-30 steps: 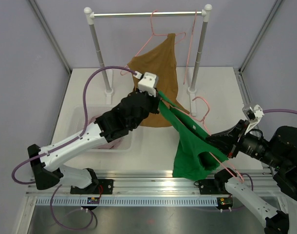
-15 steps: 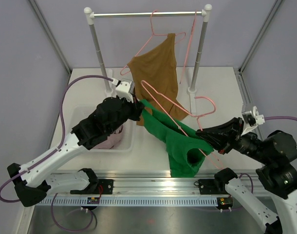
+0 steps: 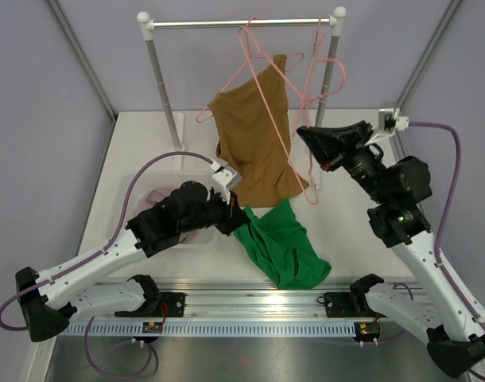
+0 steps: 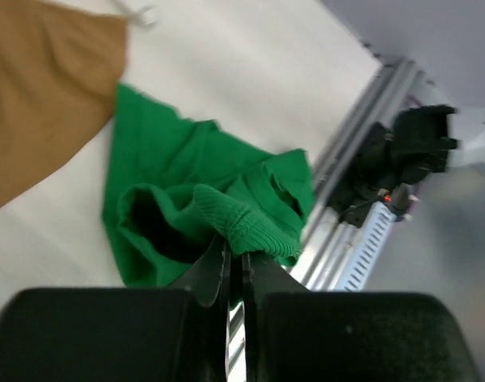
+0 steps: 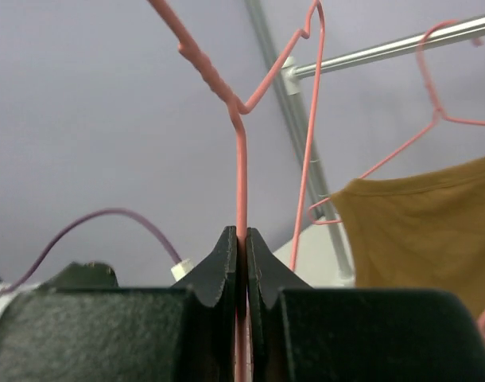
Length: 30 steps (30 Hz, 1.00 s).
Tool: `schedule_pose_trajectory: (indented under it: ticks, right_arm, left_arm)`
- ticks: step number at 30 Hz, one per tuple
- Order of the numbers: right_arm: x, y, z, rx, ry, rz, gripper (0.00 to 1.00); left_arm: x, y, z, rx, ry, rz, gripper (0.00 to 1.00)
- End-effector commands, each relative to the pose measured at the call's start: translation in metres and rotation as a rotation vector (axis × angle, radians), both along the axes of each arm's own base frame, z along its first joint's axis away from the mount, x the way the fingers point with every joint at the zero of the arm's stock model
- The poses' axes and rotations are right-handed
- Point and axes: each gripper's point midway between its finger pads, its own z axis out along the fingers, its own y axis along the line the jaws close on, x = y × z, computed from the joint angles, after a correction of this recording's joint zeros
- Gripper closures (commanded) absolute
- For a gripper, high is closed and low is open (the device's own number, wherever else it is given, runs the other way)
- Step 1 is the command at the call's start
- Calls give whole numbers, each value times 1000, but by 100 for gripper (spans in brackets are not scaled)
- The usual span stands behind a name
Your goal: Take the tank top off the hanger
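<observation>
The green tank top (image 3: 284, 248) lies crumpled on the table near the front edge, off the hanger. My left gripper (image 3: 238, 220) is shut on its ribbed edge (image 4: 254, 227); the closed tips (image 4: 234, 256) pinch the cloth well above the table. My right gripper (image 3: 303, 132) is raised at the right, near the rack. It is shut on the bare pink wire hanger (image 5: 241, 171), which slants up across the brown top (image 3: 268, 99). No cloth is on this hanger.
A brown tank top (image 3: 254, 151) hangs on a second pink hanger from the rack rod (image 3: 226, 24) at the back. The rack posts (image 3: 326, 87) stand on the table. A clear bin (image 3: 135, 191) with a pinkish garment sits at the left.
The green top has slid off the hanger and dropped to the table as my left gripper pulled it down and left. My right gripper swung the bare hanger up toward the rack.
</observation>
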Motion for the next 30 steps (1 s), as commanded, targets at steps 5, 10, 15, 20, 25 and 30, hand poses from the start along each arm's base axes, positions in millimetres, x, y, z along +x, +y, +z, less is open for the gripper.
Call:
schedule_pose_trajectory:
  ticks: [5,10,15,20,25,30]
  right_arm:
    - [7,-67,17,-145,293,-377,100]
    - [22,-81,8,-197,394,-484,100]
    - [33,-91,6,-154,469,-557,100]
    - [56,-97,-5,-202,500,-653,100]
    - [98,-85,-14,-294,530,-700,100]
    - [136,-74,-10,-326,537,-706,100]
  left_arm:
    - [29,29,0,95,-31,221,72]
    - [27,48,13,139,-51,263,33]
    - [19,83,29,180,-81,339,1]
    - [5,121,27,274,-70,390,1]
    - [0,143,21,291,-130,401,1]
    - [2,143,4,272,-146,409,1]
